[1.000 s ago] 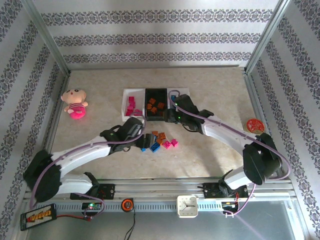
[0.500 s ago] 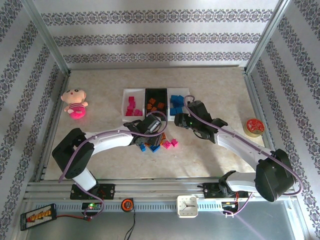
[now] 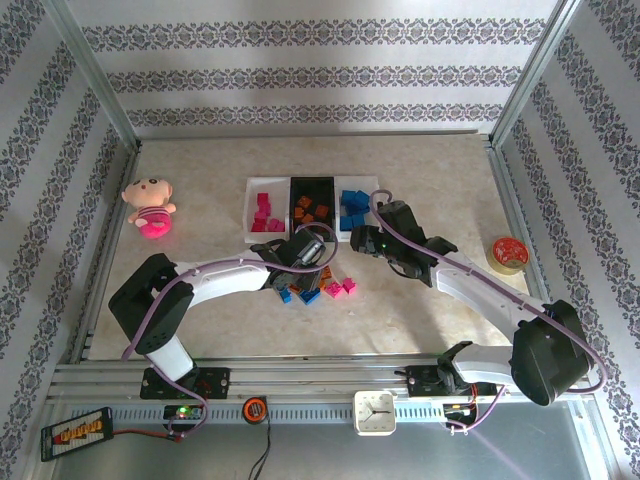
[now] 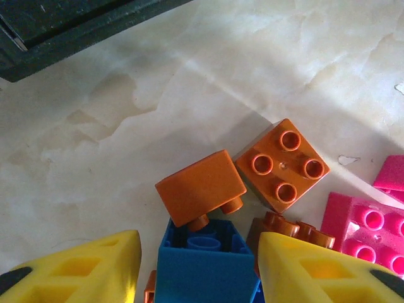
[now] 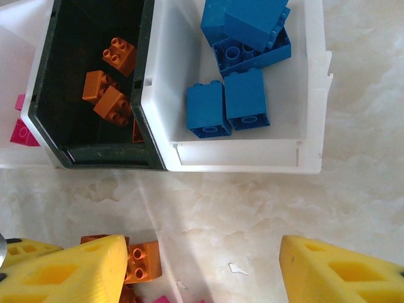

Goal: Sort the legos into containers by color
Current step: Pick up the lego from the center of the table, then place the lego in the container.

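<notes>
Striped damask walls — marbled tabletop

Top view: bright, even, diffuse light, slightly washed out and soft. The aluminium frame posts splay outward toward the edges. Left wrist view: sharp on the orange bricks, with soft shadow around them and a pale sheen on the marble tabletop. Right wrist view: white bin near overexposed, black bin interior dim.

Pink plush doll at far left of beige marble-look table. Round red tin near right edge. Front rail: 1 white square clock, 1 orange-black tape measure, 1 black-yellow battery pack bottom left. Striped wallpaper walls on 3 sides.
</notes>
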{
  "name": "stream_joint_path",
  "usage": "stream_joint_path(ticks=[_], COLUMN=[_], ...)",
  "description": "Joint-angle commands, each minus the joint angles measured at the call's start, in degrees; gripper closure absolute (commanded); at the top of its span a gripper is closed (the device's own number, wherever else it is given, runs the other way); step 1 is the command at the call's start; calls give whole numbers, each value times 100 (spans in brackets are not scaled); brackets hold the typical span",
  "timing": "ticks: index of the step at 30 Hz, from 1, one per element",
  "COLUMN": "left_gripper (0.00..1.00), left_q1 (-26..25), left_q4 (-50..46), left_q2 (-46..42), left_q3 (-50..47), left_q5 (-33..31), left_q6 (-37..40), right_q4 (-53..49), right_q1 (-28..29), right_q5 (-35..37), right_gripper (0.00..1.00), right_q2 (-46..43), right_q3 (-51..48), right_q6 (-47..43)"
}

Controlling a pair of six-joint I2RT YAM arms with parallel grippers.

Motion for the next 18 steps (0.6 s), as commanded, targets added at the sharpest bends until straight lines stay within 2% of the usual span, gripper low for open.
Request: stream_joint_path(ticks=[1,4,8,14,18], left_gripper=[49,60,67,68,68], left_q1=[-59,-59,-59,-59,-33], left_q4=[-224,-215,-321,-400,-243], left_q2=[6,-66,-315,-776,-397], left_q3=[25,-2,89,837,1687], left_q5=[-100,-91,-168,-198,-184], left_q6=[90,64,56,166,331], right_q4=[55,43,23,-38,-58], right_q1=[-71,-110,-200,-407,-557], right_q5=[37,52,59,72,70], right_gripper=[35,35,35,35,35], right_q2=[-133,-175,-317,-700,-970], right_q3=[-62,-74,-130,-344,-515], right_q6=[94,94,94,127,164])
